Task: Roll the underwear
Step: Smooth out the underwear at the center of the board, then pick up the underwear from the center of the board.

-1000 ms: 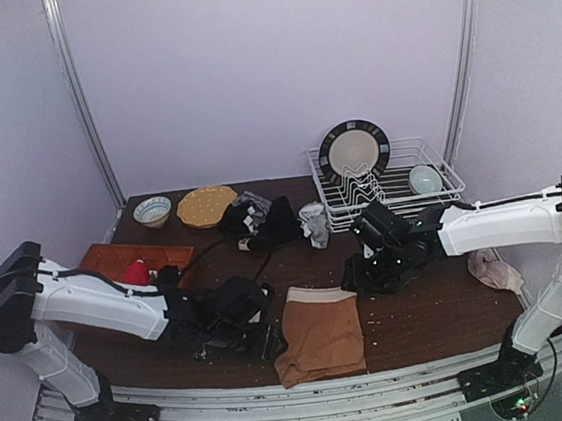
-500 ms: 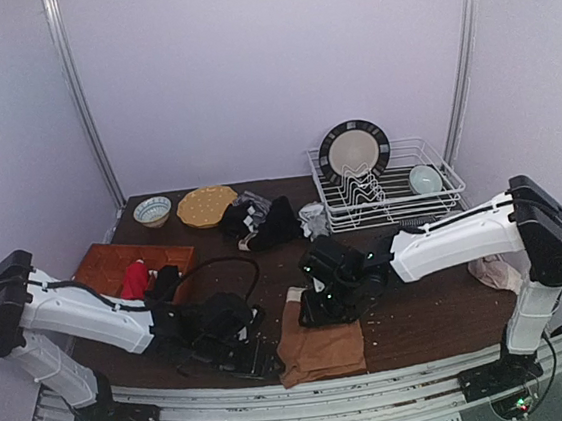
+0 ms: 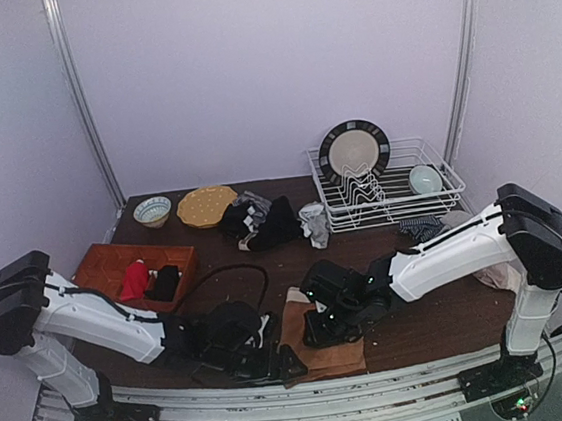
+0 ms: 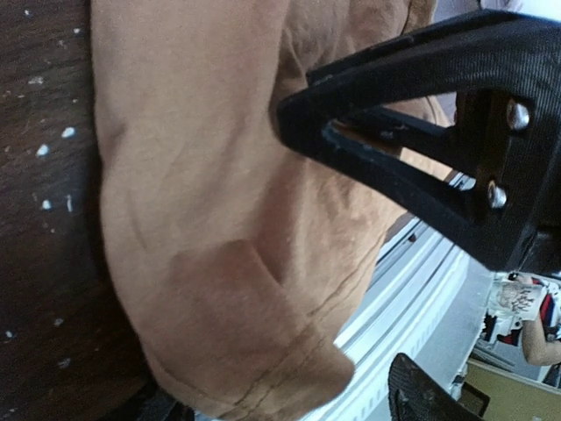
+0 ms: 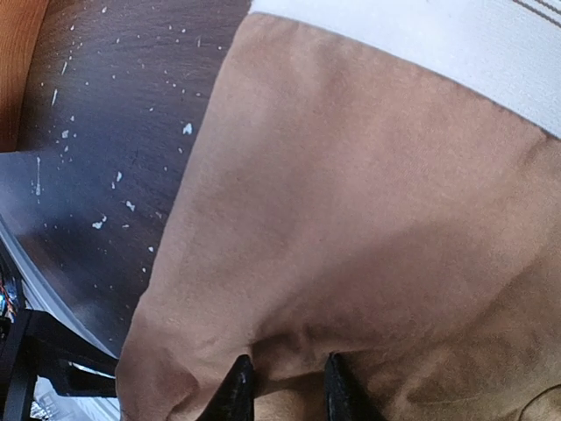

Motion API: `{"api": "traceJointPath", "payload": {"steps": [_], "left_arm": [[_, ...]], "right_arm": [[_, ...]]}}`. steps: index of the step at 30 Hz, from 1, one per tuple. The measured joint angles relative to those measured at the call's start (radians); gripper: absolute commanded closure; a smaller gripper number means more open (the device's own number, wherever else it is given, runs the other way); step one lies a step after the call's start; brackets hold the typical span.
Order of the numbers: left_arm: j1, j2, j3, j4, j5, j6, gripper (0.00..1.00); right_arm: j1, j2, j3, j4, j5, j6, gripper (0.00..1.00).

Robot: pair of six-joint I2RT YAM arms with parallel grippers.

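Observation:
The tan-brown underwear (image 3: 328, 354) lies flat near the table's front edge, its white waistband (image 5: 456, 61) on the far side. My right gripper (image 3: 324, 329) presses down on its middle; in the right wrist view its fingertips (image 5: 238, 386) pinch a small fold of the tan cloth (image 5: 351, 219). My left gripper (image 3: 281, 356) is at the cloth's near-left corner, jaws wide apart, with that corner (image 4: 263, 351) lying between them over the table edge. Black underwear (image 3: 267, 222) and a light grey one (image 3: 315, 224) lie at the back.
An orange tray (image 3: 105, 259) at the left holds a red roll (image 3: 135, 279) and a black roll (image 3: 166, 281). A wire dish rack (image 3: 440, 189) stands at the back right, a striped sock (image 3: 421, 226) in front of it. A bowl and a yellow plate (image 3: 152, 211) sit at the back left. A pink cloth (image 3: 494, 274) lies at the right.
My right arm has swung left from mid-table onto the tan underwear and down toward its near part. My left gripper has slid right to the cloth's near-left corner.

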Motion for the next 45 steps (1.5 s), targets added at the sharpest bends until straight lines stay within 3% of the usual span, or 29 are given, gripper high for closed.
{"api": "traceJointPath", "payload": {"steps": [3,9,13,17,21,24,31,45], "left_arm": [[0.0,0.013,-0.008,0.043,0.007,-0.036,0.32],[0.0,0.015,-0.081,0.154,0.018,-0.131,0.62],[-0.003,0.017,-0.091,0.138,0.021,-0.152,0.99],[-0.005,0.021,-0.076,0.073,0.016,-0.137,1.0],[-0.005,-0.003,-0.043,-0.042,-0.01,-0.106,1.0],[-0.006,-0.031,-0.011,-0.171,-0.04,-0.058,1.0],[-0.006,-0.037,0.056,-0.347,-0.084,0.034,1.0],[-0.006,-0.023,0.09,-0.412,-0.107,0.116,1.0]], "right_arm": [[0.004,-0.001,-0.005,0.008,0.0,0.009,0.75],[0.016,-0.001,-0.006,0.009,0.0,0.017,0.78],[0.034,-0.002,-0.016,0.03,0.0,0.026,0.77],[0.037,-0.015,-0.018,0.016,0.001,0.036,0.68],[0.041,-0.069,0.003,-0.073,0.039,0.017,0.52],[0.031,-0.093,0.087,-0.143,0.077,-0.01,0.48],[-0.01,0.017,0.357,-0.212,0.142,-0.037,0.45],[-0.045,0.324,0.587,-0.36,0.249,0.015,0.46]]}}
